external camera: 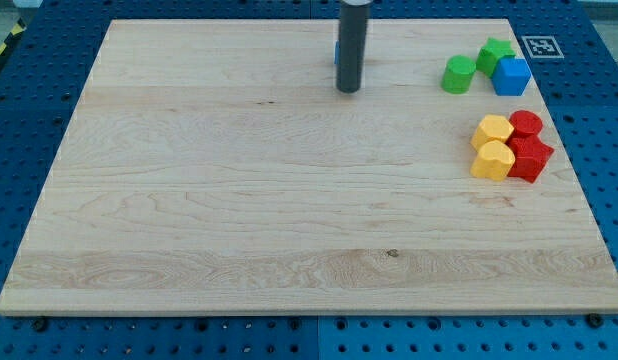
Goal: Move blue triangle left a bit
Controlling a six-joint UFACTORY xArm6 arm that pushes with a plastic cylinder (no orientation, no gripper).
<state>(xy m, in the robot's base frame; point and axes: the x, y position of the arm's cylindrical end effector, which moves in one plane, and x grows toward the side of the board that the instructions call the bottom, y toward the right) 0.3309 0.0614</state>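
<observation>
tip: my tip (349, 89) down near the board's (239, 200) top edge, rod only, no jaws to report | target: blue triangle (336, 52) mostly hidden behind rod, sliver on its view-left side | plan: probably need to get to its right to push left | others: green, blue, yellow, red blocks clustered far right, well clear

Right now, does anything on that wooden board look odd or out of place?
Only one thing: a small blue block sits almost hidden behind my tip at the view's top, its shape unreadable. Nothing looks damaged or spilled.
</observation>
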